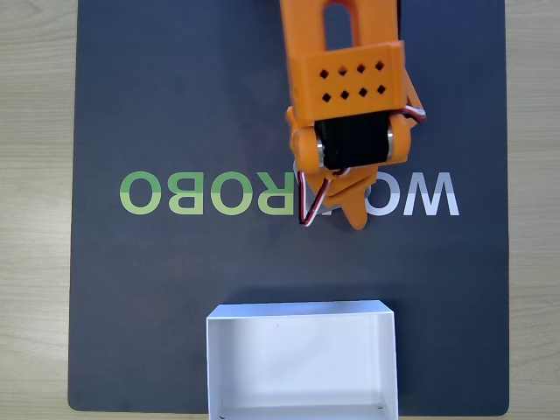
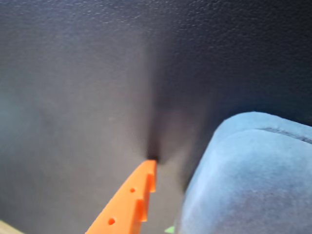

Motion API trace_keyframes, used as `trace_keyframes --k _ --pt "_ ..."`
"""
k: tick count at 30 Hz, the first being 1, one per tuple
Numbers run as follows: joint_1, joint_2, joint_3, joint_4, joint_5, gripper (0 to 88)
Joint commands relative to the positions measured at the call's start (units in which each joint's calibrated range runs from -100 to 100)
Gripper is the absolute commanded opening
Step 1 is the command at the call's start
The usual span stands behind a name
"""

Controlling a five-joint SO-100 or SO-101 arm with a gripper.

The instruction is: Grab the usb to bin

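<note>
In the wrist view the usb (image 2: pixel 248 180) lies lower right of our gripper (image 2: pixel 165 195); jaw opening unclear.

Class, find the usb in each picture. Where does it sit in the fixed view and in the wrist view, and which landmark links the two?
Fixed view: the usb lies right of centre, mostly covered by the orange hand; what seems to be a pale grey sliver of it peeks out by the mat's lettering.
Wrist view: lower right, large and blurred, beside an orange finger.
Shared landmark: the dark mat beneath it.
</note>
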Motion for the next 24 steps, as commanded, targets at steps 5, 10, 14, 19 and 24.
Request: trace_keyframes --k 5,10,14,19,24 --pt "-0.07 -0.69 -1.40 -0.43 -0.20 49.2" --pt "-0.07 -0.43 -2.94 -1.22 -2.15 36.9" --pt "-0.24 -0.35 -3.21 -1.31 -3.30 21.7" --pt "-0.24 -0.86 -3.21 -1.31 -2.94 14.5" --pt "-0.07 -2.81 -5.19 -0.52 -3.04 14.5"
